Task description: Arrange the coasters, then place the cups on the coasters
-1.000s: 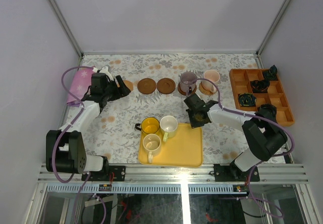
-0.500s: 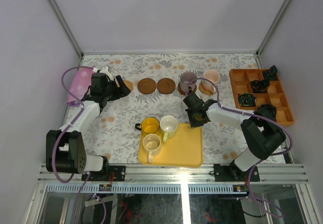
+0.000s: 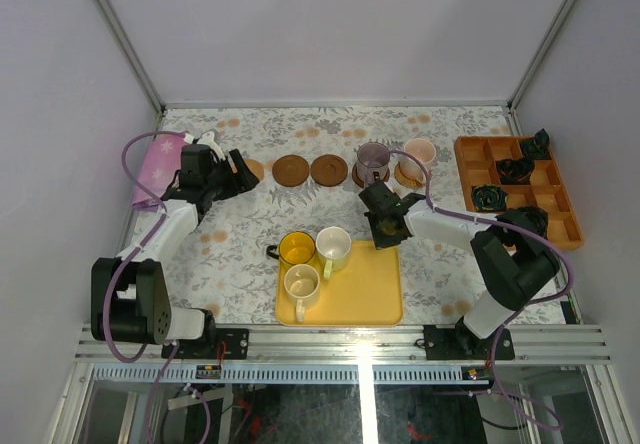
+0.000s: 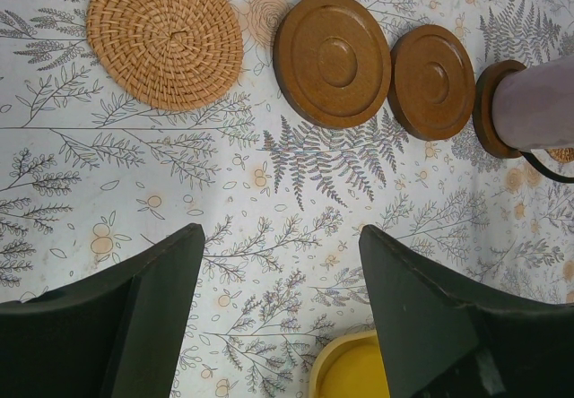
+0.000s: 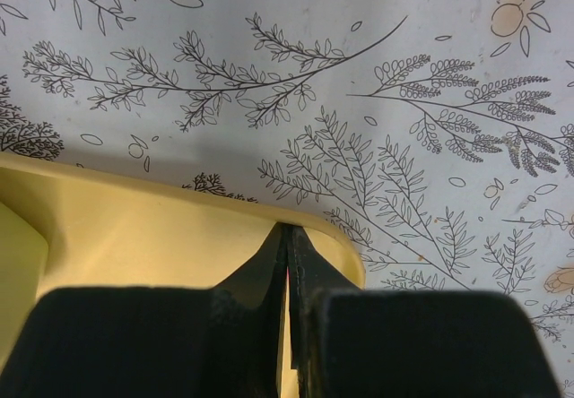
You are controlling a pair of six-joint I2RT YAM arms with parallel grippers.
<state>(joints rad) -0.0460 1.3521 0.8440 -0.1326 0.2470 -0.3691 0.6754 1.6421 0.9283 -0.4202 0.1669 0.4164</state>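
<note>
Left wrist view: woven tan coaster (image 4: 165, 36) lies beyond open left jaws.

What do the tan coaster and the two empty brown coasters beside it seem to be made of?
Tan coaster: probably woven rattan or straw, matt; coiled braided strands show. First brown coaster and second brown coaster: likely wood, possibly plastic; smooth satin faces with raised rims and a round recess.

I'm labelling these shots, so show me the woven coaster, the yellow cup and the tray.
woven coaster (image 4: 166, 38), left wrist view, centre of its woven top.
yellow cup (image 3: 297, 250), top view, its yellow inside.
tray (image 3: 365, 289), top view, bare floor near its right edge.
</note>
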